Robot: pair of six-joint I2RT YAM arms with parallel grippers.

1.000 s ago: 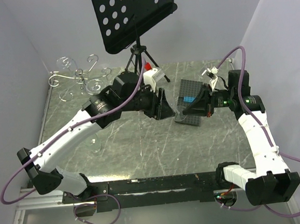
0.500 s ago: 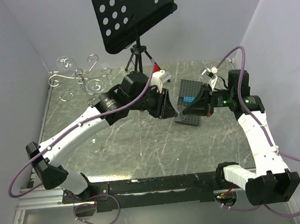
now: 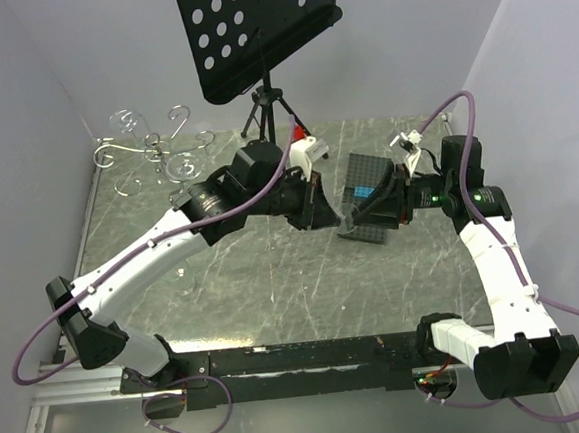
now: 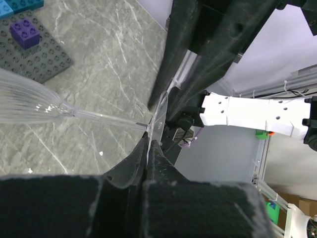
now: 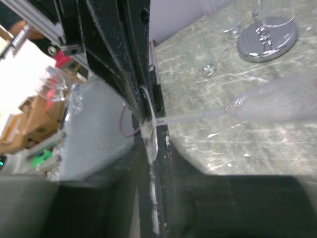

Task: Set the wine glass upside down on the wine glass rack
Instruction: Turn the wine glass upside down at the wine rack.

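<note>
The wine glass (image 4: 29, 101) hangs upside down in the air between both arms, its stem (image 5: 198, 117) near vertical. My left gripper (image 4: 149, 143) is shut on the thin round foot of the glass. In the right wrist view the same foot (image 5: 150, 131) stands between my right gripper's (image 5: 155, 148) fingers, which sit a little apart around it, open. From above, the left gripper (image 3: 319, 207) and right gripper (image 3: 374, 210) meet tip to tip over the table's middle. The chrome wine glass rack (image 3: 154, 152) stands at the back left, with its mirror base (image 5: 267, 42) showing in the right wrist view.
A black music stand (image 3: 255, 29) on a tripod rises at the back centre. A grey Lego baseplate (image 3: 367, 185) with a purple brick (image 4: 25, 32) lies under the grippers. A small glass (image 3: 184, 280) stands on the table at the left. Other glasses (image 3: 127, 122) hang on the rack.
My left arm moved right to the glass's foot and its jaws closed on it. My right gripper, shut on that foot before, has opened its jaws.
</note>
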